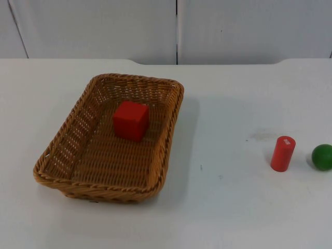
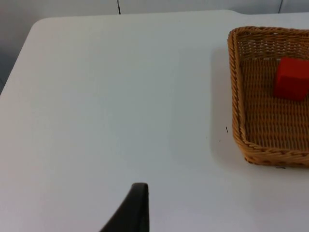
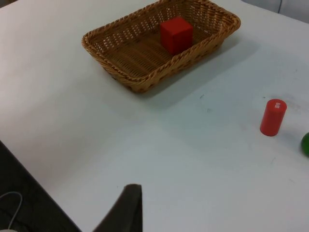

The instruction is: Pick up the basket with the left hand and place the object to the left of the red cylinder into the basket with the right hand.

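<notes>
A woven wicker basket [image 1: 169,124] rests flat on the white table, left of centre. Inside it, toward the far end, sits a red cube [image 1: 130,120]. The red cylinder [image 1: 282,153] stands upright at the right. My left gripper [image 2: 136,205] hangs over bare table, well to the side of the basket [image 2: 234,87] and the cube [image 2: 292,78]. My right gripper [image 3: 126,208] is above the table near an edge, far from the basket [image 3: 145,83], cube [image 3: 176,35] and cylinder [image 3: 273,117]. Neither gripper holds anything.
A green ball [image 1: 322,156] lies just right of the cylinder, near the picture's edge, and shows again as the ball [image 3: 306,144] in the right wrist view. The grey partition wall [image 1: 233,26] closes off the far side of the table [image 1: 228,207].
</notes>
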